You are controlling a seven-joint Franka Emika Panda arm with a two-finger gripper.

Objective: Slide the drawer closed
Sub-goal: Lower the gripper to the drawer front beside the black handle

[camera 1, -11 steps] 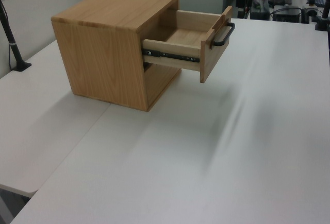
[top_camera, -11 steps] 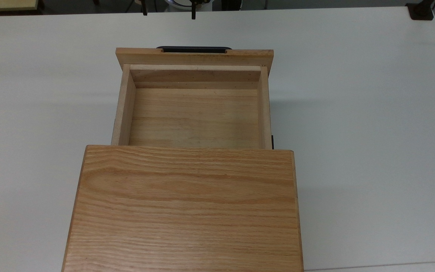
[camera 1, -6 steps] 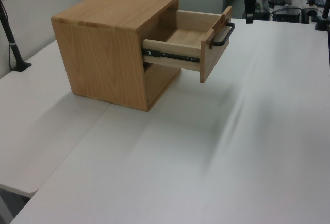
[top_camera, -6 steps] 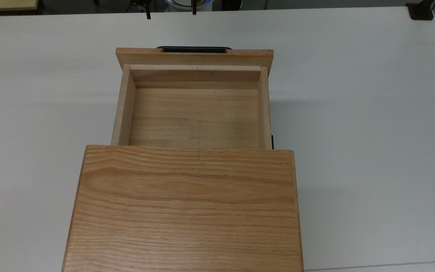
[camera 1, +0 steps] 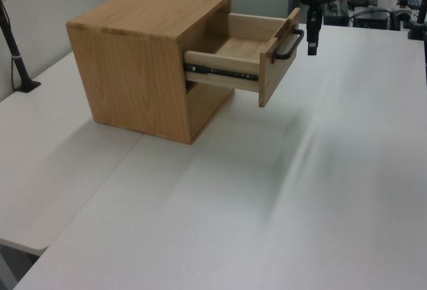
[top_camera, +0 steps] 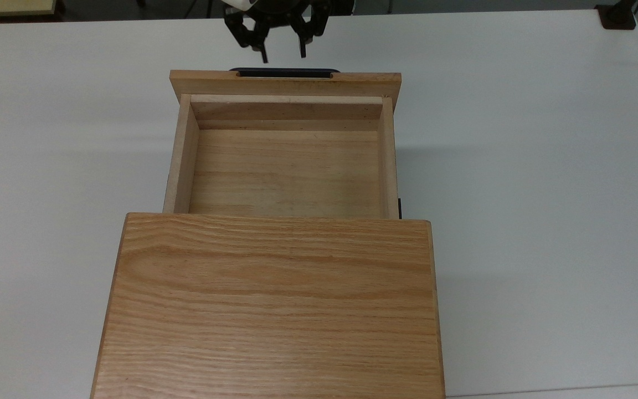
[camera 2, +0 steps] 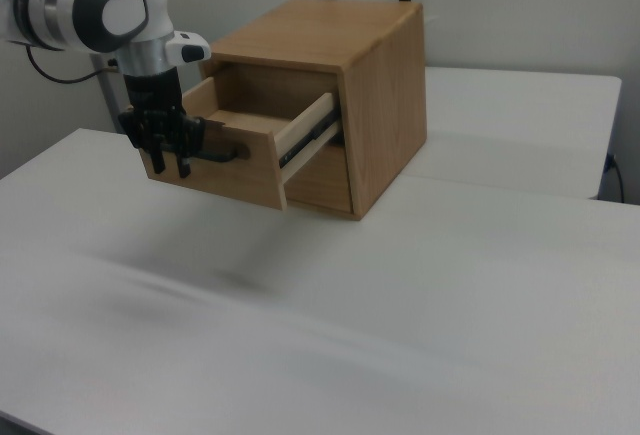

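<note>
The drawer [top_camera: 286, 166] is a light wooden box pulled far out of the oak-grain cabinet [top_camera: 269, 310], and it is empty inside. Its front panel [top_camera: 286, 84] carries a slim black bar handle [top_camera: 284, 72]. My gripper [top_camera: 283, 54] hangs just in front of the handle's middle, open, fingers pointing down, with nothing between them. In the left view the gripper [camera 1: 311, 43] is a short gap to the right of the handle [camera 1: 288, 45]. In the right view the gripper [camera 2: 171, 163] stands level with the handle [camera 2: 218, 152], in front of the drawer's front panel [camera 2: 240, 180].
The cabinet stands on a white table [top_camera: 546, 166] with wide bare surface on both sides. A black clamp post [camera 1: 17, 57] rises at the left view's left edge. A dark mount [top_camera: 618, 16] sits at the top view's upper right corner.
My gripper has come down from the table's far edge toward the drawer handle and now sits just in front of it. The drawer has not moved.
</note>
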